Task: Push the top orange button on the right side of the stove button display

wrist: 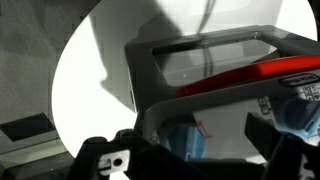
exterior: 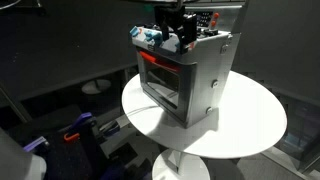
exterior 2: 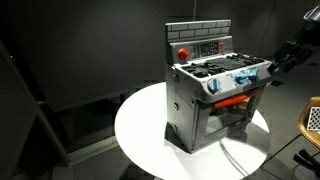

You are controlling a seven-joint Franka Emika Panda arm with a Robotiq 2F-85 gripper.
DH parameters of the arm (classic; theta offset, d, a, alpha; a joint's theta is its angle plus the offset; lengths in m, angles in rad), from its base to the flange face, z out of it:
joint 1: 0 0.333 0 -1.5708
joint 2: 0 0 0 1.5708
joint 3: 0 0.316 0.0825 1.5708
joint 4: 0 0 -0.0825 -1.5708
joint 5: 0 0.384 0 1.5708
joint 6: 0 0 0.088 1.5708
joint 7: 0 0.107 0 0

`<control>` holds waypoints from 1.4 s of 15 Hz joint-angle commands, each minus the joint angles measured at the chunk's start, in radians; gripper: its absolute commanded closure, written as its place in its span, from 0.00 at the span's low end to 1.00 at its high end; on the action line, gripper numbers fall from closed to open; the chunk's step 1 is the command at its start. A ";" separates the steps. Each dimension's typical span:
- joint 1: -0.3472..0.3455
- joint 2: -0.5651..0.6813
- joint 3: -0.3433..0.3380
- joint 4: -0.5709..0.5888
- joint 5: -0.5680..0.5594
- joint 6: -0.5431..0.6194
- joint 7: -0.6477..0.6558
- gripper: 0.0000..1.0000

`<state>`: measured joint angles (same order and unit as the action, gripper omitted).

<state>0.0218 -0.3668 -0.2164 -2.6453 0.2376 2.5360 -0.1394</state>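
The hand (exterior 2: 274,66) hovers with fingers spread, gripping nothing, just beside the knob-lined front edge of the stove (exterior 2: 186,108) on the round white surface (exterior 2: 140,135), apart from the stove button display (exterior 2: 205,48) at its back.

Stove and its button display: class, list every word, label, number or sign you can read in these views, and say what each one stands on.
No text reads clearly in any view.
Stove button display: small marks on its buttons, too small and blurred to read.
Knobs on the stove: blue and white only, no legible marks.
Wrist view: blurred, nothing legible.
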 commanded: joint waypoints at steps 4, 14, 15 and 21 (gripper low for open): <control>-0.018 0.000 0.018 0.002 0.009 -0.004 -0.005 0.00; -0.021 -0.017 0.037 0.068 0.008 -0.004 0.020 0.00; -0.023 -0.014 0.040 0.084 0.005 -0.002 0.027 0.00; -0.042 0.042 0.065 0.194 -0.004 0.053 0.099 0.00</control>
<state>0.0037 -0.3723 -0.1784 -2.5173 0.2376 2.5528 -0.0926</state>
